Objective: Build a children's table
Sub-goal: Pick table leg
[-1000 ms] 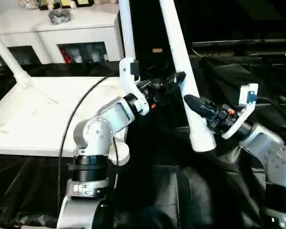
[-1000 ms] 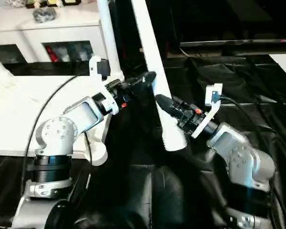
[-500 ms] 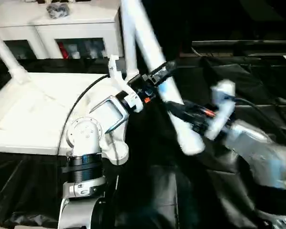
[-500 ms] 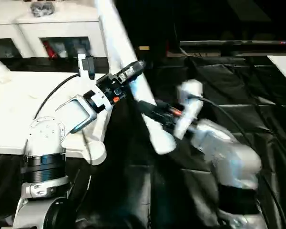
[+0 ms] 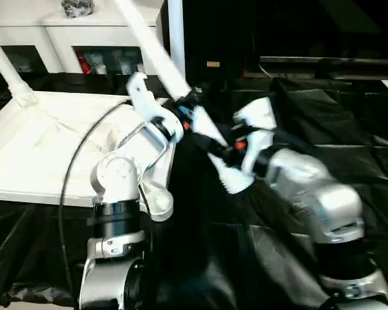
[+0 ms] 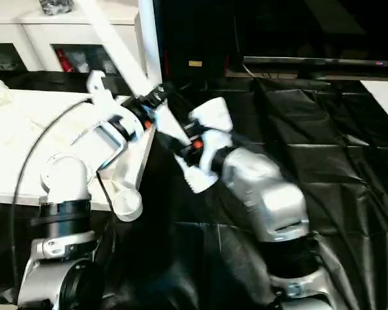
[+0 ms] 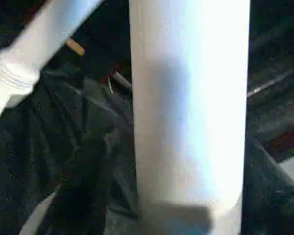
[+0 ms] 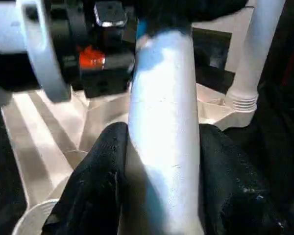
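Two arms on one loose leg (image 5: pixel 156 55), that's the head view. It slants across the middle, upper end toward the cabinet (image 5: pixel 84 32), flared foot (image 5: pixel 236 182) low over the black cloth (image 5: pixel 349 129). The right end effector (image 5: pixel 223 145) has it just above the foot. The left end effector (image 5: pixel 193 106) sits against it a little higher, though whether it grips cannot be told. The upturned top (image 5: pixel 45 148) lies to the left with two fitted legs (image 5: pixel 176 39) standing up from its sockets. A grip low and a guide higher looks like the way to steer the leg toward a free socket.

From the left wrist, the leg (image 7: pixel 188 107) stands close ahead, and a fitted leg (image 7: pixel 34 49) slants behind. Nothing here settles how wide this end effector stands.

From the right wrist it's plain: black fingers (image 8: pixel 100 186) clamp the leg (image 8: pixel 161 122) from both sides, about half closed, a firm hold. Past them are the top's ribbed underside (image 8: pixel 54 161) and a fitted leg (image 8: pixel 259 49) in its corner.

Against a second ago, the leg has tipped well over. It stood steeper then, with the end effectors set apart on it. The right arm has swung in toward the left one, and the two now work almost side by side.
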You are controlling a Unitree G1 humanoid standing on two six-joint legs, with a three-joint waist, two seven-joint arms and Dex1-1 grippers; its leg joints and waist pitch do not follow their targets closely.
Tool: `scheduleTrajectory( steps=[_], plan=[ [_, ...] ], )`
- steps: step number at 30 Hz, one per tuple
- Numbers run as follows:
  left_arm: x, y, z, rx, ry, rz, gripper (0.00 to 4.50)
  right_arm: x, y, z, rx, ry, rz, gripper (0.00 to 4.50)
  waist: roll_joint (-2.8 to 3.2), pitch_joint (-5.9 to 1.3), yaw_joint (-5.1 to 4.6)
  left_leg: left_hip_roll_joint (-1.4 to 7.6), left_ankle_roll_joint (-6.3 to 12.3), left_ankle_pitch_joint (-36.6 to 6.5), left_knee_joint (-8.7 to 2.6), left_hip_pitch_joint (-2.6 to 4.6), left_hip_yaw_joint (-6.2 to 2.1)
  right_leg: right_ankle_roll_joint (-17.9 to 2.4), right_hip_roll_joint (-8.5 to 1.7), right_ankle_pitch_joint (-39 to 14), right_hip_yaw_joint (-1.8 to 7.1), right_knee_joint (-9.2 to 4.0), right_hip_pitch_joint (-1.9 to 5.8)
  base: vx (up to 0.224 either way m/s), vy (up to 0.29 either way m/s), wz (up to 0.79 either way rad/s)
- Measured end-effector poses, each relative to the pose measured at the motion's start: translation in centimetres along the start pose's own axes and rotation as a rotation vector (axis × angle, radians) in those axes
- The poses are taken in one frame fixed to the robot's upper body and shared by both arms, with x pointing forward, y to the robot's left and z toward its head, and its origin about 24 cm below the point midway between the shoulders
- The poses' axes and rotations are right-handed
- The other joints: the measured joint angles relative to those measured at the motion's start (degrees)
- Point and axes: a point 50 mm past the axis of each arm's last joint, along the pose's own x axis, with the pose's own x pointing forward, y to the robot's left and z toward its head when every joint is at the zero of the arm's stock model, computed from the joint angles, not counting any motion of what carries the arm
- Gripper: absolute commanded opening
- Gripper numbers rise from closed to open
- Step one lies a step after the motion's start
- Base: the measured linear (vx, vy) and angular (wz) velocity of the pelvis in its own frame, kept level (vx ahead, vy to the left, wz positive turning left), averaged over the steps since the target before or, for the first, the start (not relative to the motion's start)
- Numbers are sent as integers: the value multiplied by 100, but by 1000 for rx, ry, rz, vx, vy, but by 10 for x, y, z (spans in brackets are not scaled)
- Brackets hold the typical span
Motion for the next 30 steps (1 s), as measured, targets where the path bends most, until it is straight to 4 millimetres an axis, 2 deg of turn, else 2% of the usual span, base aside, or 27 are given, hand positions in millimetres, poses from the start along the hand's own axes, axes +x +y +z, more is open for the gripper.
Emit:
scheduleTrajectory(
  steps=[4, 6, 8, 11, 15, 16, 17, 24, 30],
  plan=[
    [0, 0, 2, -3, -15, -4, 285, 2, 2, 0, -5, 0, -3, 182, -32, 2, -3, 0, 3, 6, 0, 0, 1, 3, 0, 9, 3, -1, 0, 0, 0, 0],
    [-1, -1, 3, -1, -19, -22, 245, 2, 2, 0, 15, -8, 3, 252, -50, 6, -3, 0, 3, 9, 0, 1, 0, 3, 0, 13, 2, 0, 0, 0, 0, 0],
    [0, -4, 3, 19, -12, -61, 246, 2, 2, 0, 69, -26, 22, 256, -58, 10, 2, 0, 3, 12, 0, 1, 0, 2, 0, 17, 3, 0, 0, 0, 0, 0],
    [-2, -8, 3, 66, 11, -130, 206, -1, -1, 2, 109, -23, 70, 291, -58, 11, 2, -1, 2, 15, 1, 1, 1, 1, 0, 23, 4, -1, 1, 0, 0, 0],
    [-6, -7, -1, 123, 82, -226, 192, -10, -5, 1, 128, 15, 172, 310, -58, 11, 3, 0, -4, 21, 1, 8, 1, 1, 0, 25, 4, 6, 4, 0, 0, 0],
    [-8, -6, -2, 140, 104, -253, 181, -14, -7, 0, 130, 30, 199, 333, -59, 11, 4, 0, -6, 23, 1, 8, 1, 1, 0, 25, 4, 8, 3, 0, 0, 0],
    [-10, -5, -1, 157, 124, -285, 183, -18, -9, -1, 133, 47, 225, 339, -58, 11, 4, 0, -8, 25, 1, 8, 1, 1, 0, 25, 4, 11, 2, 0, 0, 0],
    [-24, -11, 10, 205, 218, -568, 178, -43, -13, -2, 215, 127, 475, 340, -58, 11, 4, 2, -10, 35, 1, 18, 1, -8, 0, 31, 4, 21, 5, 0, 0, 0],
    [-32, -23, 11, 169, 257, -748, 178, -50, -13, -3, 232, 150, 585, 340, -59, 10, 7, 2, -6, 44, 1, 19, 1, -31, 0, 45, 2, 23, 5, 0, 0, 0]
  ],
)
